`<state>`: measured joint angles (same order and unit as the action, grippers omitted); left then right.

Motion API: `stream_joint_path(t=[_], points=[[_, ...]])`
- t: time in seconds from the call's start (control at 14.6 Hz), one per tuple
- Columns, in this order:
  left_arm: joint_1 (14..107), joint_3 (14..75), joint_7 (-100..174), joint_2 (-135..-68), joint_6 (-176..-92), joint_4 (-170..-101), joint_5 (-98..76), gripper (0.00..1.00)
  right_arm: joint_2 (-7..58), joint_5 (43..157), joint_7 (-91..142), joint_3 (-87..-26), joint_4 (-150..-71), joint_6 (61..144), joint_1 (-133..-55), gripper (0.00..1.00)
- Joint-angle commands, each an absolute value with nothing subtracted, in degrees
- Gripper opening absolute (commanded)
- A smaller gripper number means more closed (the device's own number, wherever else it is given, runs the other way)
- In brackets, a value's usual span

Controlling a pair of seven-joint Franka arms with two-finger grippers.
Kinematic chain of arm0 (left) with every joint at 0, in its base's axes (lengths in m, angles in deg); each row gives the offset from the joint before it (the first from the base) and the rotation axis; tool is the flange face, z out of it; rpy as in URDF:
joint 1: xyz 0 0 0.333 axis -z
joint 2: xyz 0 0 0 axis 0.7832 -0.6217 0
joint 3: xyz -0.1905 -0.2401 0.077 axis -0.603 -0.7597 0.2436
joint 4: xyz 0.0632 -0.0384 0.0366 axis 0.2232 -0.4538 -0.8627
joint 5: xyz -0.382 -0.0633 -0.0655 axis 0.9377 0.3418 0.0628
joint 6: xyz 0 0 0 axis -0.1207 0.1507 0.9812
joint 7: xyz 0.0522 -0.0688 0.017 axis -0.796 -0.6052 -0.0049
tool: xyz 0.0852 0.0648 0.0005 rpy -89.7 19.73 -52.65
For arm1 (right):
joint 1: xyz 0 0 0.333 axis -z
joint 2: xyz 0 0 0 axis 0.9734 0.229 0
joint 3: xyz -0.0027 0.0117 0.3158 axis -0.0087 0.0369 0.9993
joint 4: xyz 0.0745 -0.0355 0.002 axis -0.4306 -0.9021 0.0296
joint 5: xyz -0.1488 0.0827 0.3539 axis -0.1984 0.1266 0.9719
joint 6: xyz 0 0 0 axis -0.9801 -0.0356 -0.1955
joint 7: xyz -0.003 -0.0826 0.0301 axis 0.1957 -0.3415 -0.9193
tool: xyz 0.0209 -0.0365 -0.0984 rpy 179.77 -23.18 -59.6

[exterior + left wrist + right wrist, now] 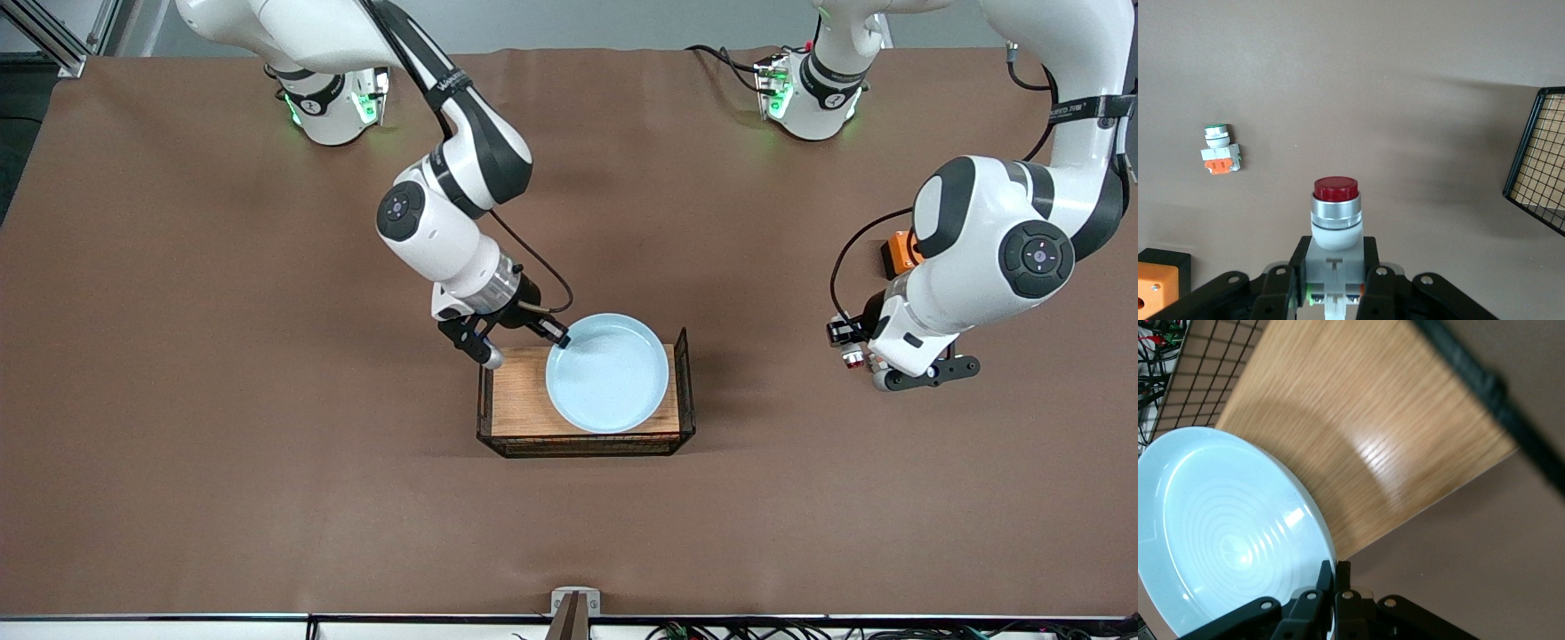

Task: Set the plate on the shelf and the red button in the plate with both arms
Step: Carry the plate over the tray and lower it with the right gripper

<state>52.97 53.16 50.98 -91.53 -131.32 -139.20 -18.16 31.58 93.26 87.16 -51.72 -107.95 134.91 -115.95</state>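
The right gripper is pinched tight on the rim of the pale blue plate, which hangs tilted over the wire-sided wooden tray near the middle of the bench; its edge toward the right arm's end of the bench looks raised, and whether the lower edge touches the wood cannot be told. To finish this step well, the plate should be lowered until it lies flat on the wooden floor, kept inside the wire walls, and the rim let go only once it is supported, then the gripper lifted straight up so it does not drag the glossy edge. The left gripper is closed on the white body of the red button, holding it in the air over bare bench toward the left arm's end, red cap pointing outward. That arm probably ought to wait until the plate settles. A green-capped switch and an orange box lie beneath on the bench.
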Motion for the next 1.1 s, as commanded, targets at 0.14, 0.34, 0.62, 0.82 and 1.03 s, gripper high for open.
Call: stream_joint_path(t=[0.14,0.34,0.62,0.82,1.03], points=[[52.8,52.9,51.5,-92.2,-131.2,-138.7,-17.4,0.29,31.5,92.4,89.2,-52.6,-109.4,138.2,-118.2,0.00],[52.8,52.9,51.5,-92.2,-131.2,-138.7,-17.4,0.29,31.7,92.4,88.4,-52.6,-109.4,139.5,-117.3,0.00],[52.8,52.9,51.5,-92.2,-131.3,-138.7,-17.4,0.29,31.8,92.4,86.6,-52.6,-109.4,139.6,-116.2,0.00],[52.9,52.9,51.6,-92.2,-131.3,-138.7,-17.4,0.29,33.0,92.4,86.7,-52.6,-109.3,140.0,-117.0,0.00],[52.9,52.9,51.5,-92.2,-131.3,-138.7,-17.4,0.29,34.3,92.5,87.2,-52.6,-109.3,142.1,-117.1,0.00]])
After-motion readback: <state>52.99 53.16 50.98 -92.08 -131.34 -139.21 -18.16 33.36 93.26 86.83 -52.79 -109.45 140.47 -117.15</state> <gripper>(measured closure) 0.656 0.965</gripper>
